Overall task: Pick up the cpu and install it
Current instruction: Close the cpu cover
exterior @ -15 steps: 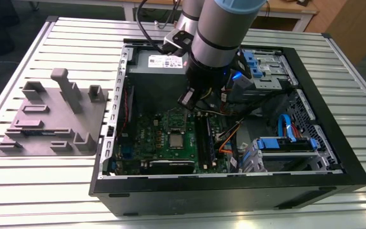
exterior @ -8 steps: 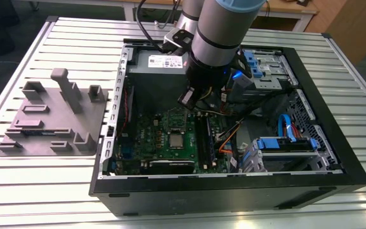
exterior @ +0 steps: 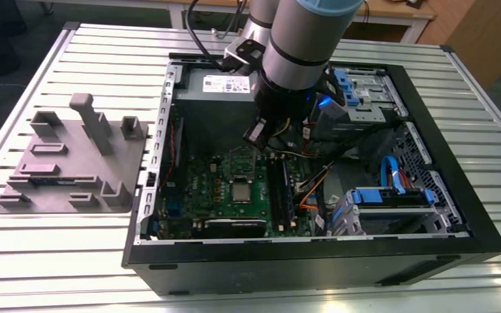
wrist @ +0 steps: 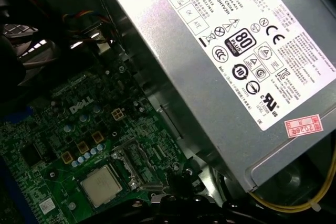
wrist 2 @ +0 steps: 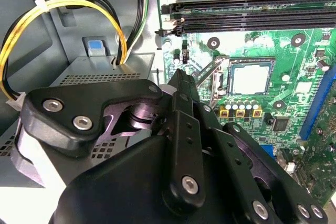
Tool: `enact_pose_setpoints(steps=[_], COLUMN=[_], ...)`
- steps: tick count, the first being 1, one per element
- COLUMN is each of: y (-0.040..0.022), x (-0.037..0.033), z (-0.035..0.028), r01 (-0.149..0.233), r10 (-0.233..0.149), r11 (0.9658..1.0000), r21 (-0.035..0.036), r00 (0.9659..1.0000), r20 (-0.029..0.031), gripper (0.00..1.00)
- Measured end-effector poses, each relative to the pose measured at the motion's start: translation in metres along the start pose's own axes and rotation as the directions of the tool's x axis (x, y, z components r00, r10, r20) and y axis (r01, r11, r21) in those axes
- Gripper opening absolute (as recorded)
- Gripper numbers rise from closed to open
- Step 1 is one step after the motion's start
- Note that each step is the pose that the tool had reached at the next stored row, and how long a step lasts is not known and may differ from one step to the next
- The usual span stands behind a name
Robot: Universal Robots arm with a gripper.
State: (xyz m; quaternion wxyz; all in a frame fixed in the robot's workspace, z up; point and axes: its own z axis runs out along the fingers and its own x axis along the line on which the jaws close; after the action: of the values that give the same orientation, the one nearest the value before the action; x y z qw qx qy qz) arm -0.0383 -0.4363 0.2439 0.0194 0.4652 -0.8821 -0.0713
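gripper (wrist 2: 181,80): fingers pressed together, holding nothing, hanging above the board
cpu (wrist 2: 251,78): flat in its socket on the green board (exterior: 233,189), apart from gripper
power supply (wrist: 236,51): beside board
tray (exterior: 68,163): outside case, on the exterior view's left

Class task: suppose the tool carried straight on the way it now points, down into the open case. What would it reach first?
Probably the green motherboard, close beside the cpu already lying in its socket. The tool hangs above the board, tips aimed near the socket's lever side; depth is hard to judge.
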Motion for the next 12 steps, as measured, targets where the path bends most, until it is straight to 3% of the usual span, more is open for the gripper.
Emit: enact_pose_setpoints(steps=[12], y=[0.0004], x=[0.0001], z=[-0.0020], r01=[0.000], r10=[0.000], r11=[1.0000], r21=[-0.0014], r00=[1.0000], r20=[0.0019], gripper=[0.10])
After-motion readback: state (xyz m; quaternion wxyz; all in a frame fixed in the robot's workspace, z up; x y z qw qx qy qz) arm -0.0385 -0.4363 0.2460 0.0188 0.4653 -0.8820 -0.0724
